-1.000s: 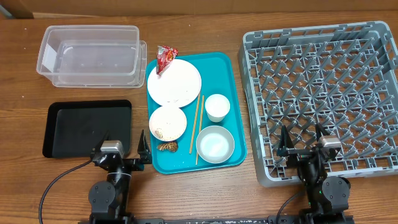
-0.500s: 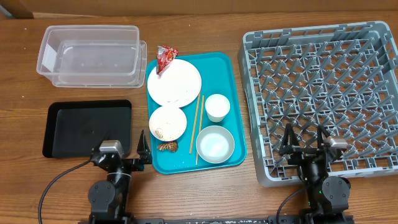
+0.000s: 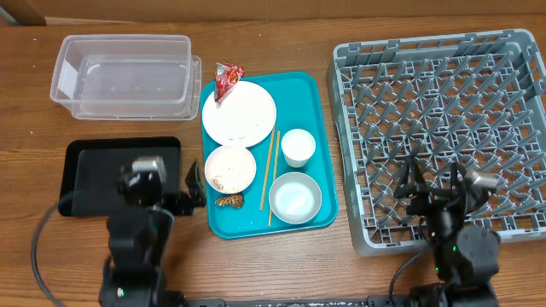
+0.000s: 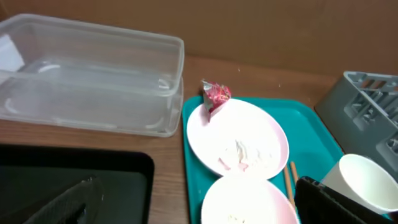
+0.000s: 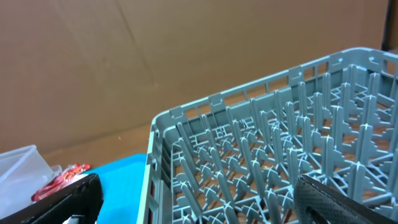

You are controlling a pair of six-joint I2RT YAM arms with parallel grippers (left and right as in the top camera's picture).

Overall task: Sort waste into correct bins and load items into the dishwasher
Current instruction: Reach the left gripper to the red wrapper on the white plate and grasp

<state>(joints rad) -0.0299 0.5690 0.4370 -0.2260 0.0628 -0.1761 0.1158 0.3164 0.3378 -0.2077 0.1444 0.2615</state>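
left claw (image 3: 189, 186): spread wide, nothing held; it is poised near the front edge between the black tray (image 3: 90, 166) and the teal tray (image 3: 304, 92), likely so that waste can be reached and dropped close by.
right claw (image 3: 432, 183): spread wide too, nothing held; it is hung over the near side of the rack (image 3: 444, 102), probably placed there for loading.
rack: grey, square, with lattice sides and rows of upright pegs; set along the right edge; no dishes are seen in it.
tub (image 3: 124, 75): clear, nothing seen inside; set at the far left corner.
black tray: shallow, set by the left edge toward the front; partly hidden by the left arm.
teal tray: placed mid-table; all waste and tableware are gathered on it, seemingly within reach of both arms.
wrapper (image 3: 227, 81): red, crinkled, shiny; propped on the far rim of the plate (image 3: 243, 115); judged light and springy, so a pinch at a fold is called for.
plate: white, flat, a few pale smears seen on it.
scrap bowl (image 3: 229, 168): white, flecked with rice-like scraps; just in front of the plate.
clean bowl (image 3: 295, 197): white, at the teal tray's near right corner.
cup (image 3: 298, 147): white, upright, between the plate and the clean bowl.
chopsticks (image 3: 272, 166): thin, wooden, laid side by side between the two bowls.
lump (image 3: 229, 201): small, brown, just beside the scrap bowl at the teal tray's near edge.
progress: nothing is judged sorted or loaded yet.
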